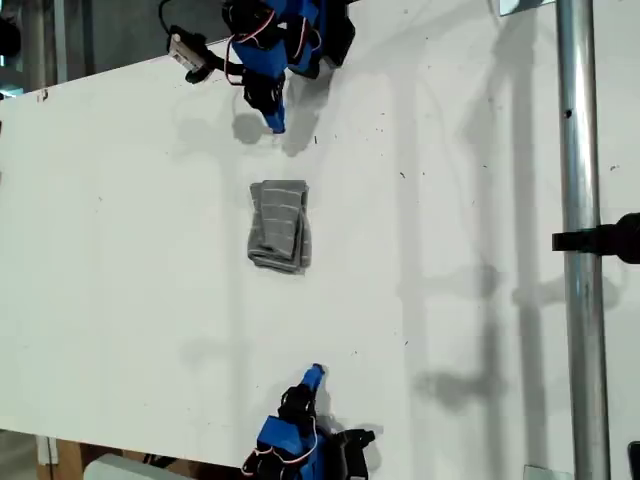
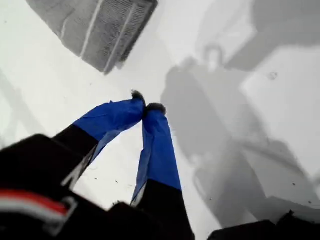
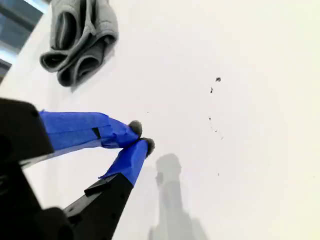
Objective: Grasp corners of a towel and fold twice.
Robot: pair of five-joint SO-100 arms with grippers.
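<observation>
The towel [image 1: 279, 226] lies folded into a small grey striped bundle in the middle of the white table [image 1: 120, 250]. Its corners are tucked into the layers and I cannot pick them out. In the first wrist view the towel [image 2: 100, 27] shows its flat striped face. In the second wrist view the towel [image 3: 80, 40] shows the looped ends of its folds. My first gripper [image 1: 276, 122] [image 2: 146, 107] hovers near the table's far edge, shut and empty, apart from the towel. Near the front edge, my second gripper [image 1: 315, 374] [image 3: 141, 137] is shut on nothing as well.
A vertical metal pole [image 1: 580, 200] with a black clamp [image 1: 612, 238] stands at the exterior view's right. A small white device [image 1: 188, 50] with cables sits beside the first arm's base. Arm shadows fall across the table.
</observation>
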